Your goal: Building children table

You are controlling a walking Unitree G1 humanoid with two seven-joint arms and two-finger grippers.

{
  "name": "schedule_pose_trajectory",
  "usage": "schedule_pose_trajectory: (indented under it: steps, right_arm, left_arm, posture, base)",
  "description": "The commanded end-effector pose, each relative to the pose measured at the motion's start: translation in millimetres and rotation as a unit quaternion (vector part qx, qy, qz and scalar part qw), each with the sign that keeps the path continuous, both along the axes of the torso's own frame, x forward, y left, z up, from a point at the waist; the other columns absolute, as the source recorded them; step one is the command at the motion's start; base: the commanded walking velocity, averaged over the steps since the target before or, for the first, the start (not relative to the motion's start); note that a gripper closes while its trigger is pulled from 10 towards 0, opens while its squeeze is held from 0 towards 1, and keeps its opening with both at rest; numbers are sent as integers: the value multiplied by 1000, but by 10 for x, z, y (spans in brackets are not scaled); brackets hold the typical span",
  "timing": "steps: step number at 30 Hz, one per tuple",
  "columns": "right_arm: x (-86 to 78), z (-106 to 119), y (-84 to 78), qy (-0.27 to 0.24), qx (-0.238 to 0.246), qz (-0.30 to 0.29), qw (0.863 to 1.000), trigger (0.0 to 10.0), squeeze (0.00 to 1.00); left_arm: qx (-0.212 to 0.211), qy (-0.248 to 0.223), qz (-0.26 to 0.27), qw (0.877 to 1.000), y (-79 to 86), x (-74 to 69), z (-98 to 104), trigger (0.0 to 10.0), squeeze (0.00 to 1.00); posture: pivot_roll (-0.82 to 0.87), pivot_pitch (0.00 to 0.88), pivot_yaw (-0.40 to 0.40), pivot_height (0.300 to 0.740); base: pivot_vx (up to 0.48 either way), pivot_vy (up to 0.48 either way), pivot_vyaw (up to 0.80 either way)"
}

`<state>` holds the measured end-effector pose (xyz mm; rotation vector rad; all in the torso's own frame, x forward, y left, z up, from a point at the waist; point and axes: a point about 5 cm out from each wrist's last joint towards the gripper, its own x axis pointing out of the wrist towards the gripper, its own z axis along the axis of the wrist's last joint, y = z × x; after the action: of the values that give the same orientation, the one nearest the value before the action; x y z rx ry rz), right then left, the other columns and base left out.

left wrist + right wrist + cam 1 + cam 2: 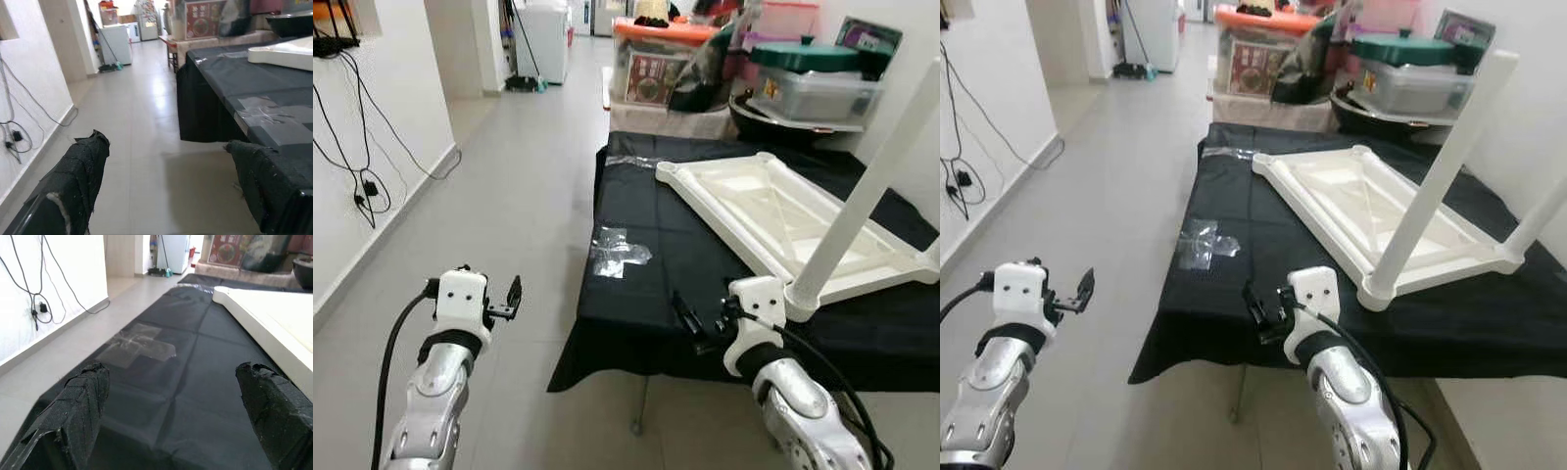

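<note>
Two legs: two white legs are seated on the upturned tabletop (773, 220), by my read. Near-corner leg (867, 191) stands tilted up out of the corner closest to the right gripper. A second leg (1538, 220) rises at the frame edge further right, only partly seen.
Progress: partway, I judge. The two far corners of the tabletop look bare, so two legs seem left to fit. No spare legs can be made out among what the cameras cover.
Tabletop: lies underside up on the black cloth (646, 294), ahead and to the right of the right gripper, just beside it at the near corner.
Right gripper (690, 323): low over the front edge of the cloth, fingers spread wide, holding nothing. Its wrist camera looks along the cloth with the tabletop's edge ahead to one side.
Left gripper (509, 299): out over the floor, well apart from the cloth-covered bench and off to its left, fingers spread, empty.
Tape patch (619, 250): clear tape stuck on the cloth ahead of the right gripper, between the two grippers' lines of reach.
Clutter: storage boxes (813, 83) stacked past the tabletop's far end, well beyond either gripper.
Next: probably locate the remaining legs; whether the seated ones are fully tight I cannot tell.
</note>
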<state>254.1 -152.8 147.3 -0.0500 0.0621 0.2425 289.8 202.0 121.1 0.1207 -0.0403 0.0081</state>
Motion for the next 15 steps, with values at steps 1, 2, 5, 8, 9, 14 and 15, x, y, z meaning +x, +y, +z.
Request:
schedule_pose_trajectory:
  steps: [1,2,5,8,9,14,15]
  right_arm:
    - [28,9,4,-4,-4,-3,1000,10000,0]
    - [28,9,4,-4,-4,-3,1000,10000,0]
    - [31,6,2,-5,-6,-3,1000,10000,0]
    - [37,14,1,-8,-5,-3,1000,10000,0]
    - [42,18,6,-9,-5,-1,1000,10000,0]
    - [84,31,56,-12,-6,8,1000,10000,0]
    - [86,34,58,-13,-6,8,1000,10000,0]
  left_arm:
    - [-13,3,-14,1000,-38,33,5,10000,0]
    - [-13,3,-14,1000,-38,33,5,10000,0]
    - [-24,5,-23,999,-75,42,-2,10000,0]
    - [-27,7,-32,999,-129,26,-21,10000,0]
    - [-27,8,-35,999,-149,15,-26,10000,0]
    - [-29,8,-38,999,-161,20,-26,10000,0]
    - [-29,8,-39,999,-160,23,-25,10000,0]
  posture:
    - [88,0,-54,740]
    - [88,0,-54,740]
    - [83,0,-52,740]
    - [85,0,-53,740]
    - [86,0,-55,740]
    - [85,0,-60,740]
    - [85,0,-60,740]
  base:
    - [247,0,0]
    - [247,0,0]
    - [262,0,0]
    - [264,0,0]
    - [266,0,0]
    - [266,0,0]
    - [266,0,0]
